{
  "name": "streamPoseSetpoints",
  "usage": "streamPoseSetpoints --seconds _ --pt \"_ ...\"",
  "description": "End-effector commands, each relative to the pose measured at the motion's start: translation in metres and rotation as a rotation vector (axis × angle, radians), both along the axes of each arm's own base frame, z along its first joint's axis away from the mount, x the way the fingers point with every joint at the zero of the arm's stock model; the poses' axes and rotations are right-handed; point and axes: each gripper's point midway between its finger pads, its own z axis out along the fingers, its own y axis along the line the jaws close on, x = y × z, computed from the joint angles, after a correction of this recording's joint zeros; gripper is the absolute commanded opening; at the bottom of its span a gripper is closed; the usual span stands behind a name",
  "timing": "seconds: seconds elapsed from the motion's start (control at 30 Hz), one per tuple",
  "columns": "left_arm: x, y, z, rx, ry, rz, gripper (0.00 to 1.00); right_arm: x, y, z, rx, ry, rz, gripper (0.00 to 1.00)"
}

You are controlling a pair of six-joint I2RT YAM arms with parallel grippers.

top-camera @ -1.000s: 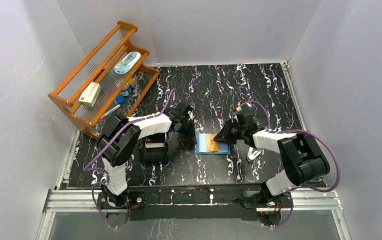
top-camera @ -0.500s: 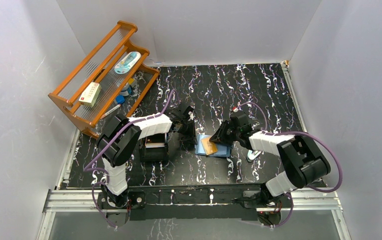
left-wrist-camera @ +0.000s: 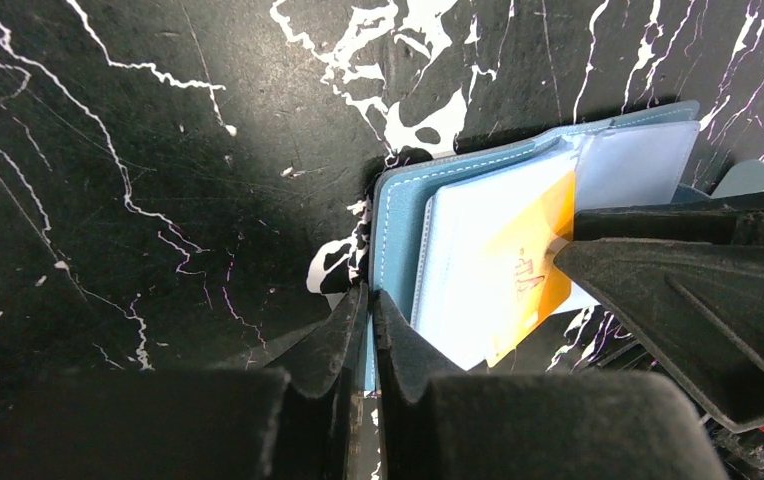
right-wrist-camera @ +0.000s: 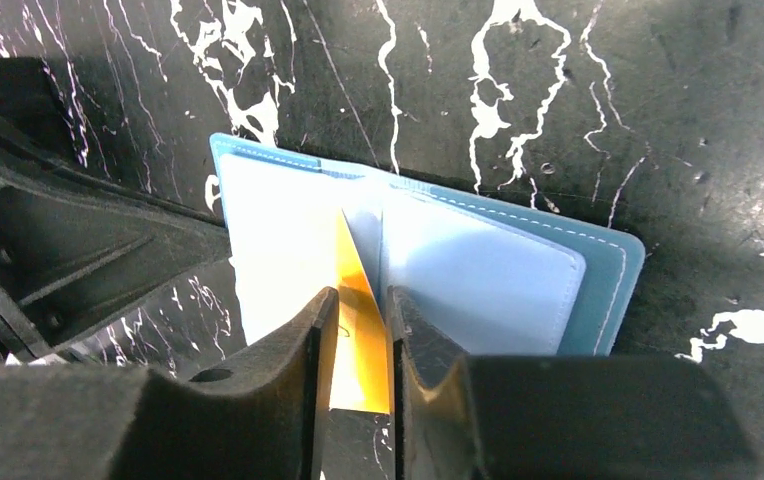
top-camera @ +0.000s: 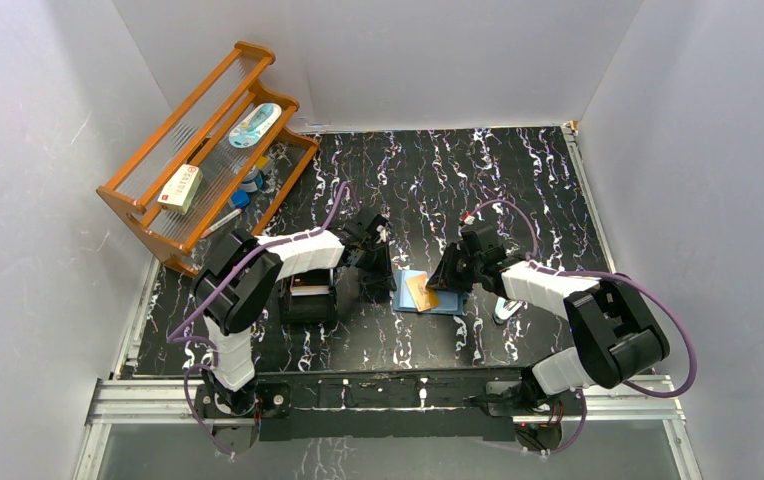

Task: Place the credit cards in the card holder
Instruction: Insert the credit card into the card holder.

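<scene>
One card in play: the orange credit card (right-wrist-camera: 350, 255) stands edge-on, between the right gripper's parted fingers, with its leading corner down among the pale blue pockets (right-wrist-camera: 288, 230).
Holder spot: the card holder (right-wrist-camera: 498, 270) lies open on the worktop (top-camera: 518, 180), roughly midway between the left and right edges and closer to the near edge.
Left side: the left gripper (left-wrist-camera: 371, 300) is clamped shut on the holder's teal cover edge, pinning it down.
Can't tell: whether that corner is actually inside a slot or not.
Biggest risk imo: the corner lands between two leaves instead of in a slot, so the card just sits loose.
Also: pushing at a slant could bow the card or pop it out from between the fingers.
And: if the left pinch slips, the whole holder skids toward the left edge instead of taking the card.
</scene>
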Motion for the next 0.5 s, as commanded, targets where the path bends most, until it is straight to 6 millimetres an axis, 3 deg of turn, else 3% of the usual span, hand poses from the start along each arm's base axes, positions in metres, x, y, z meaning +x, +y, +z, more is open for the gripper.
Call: streamPoseSetpoints --seconds 0.0,0.3,0.47 --pt "-0.025 0.024 -0.017 0.112 0.059 -0.001 0.05 -0.001 0.002 0.004 0.0 -0.018 0.077 0.35" --pt "-0.036 0.027 -0.023 0.12 0.073 0.015 0.04 -0.018 0.016 0.002 0.155 0.041 0.163 0.4" --pt "-0.037 0.024 -0.023 0.118 0.067 0.002 0.05 -0.011 0.013 0.003 0.216 0.043 0.175 0.37"
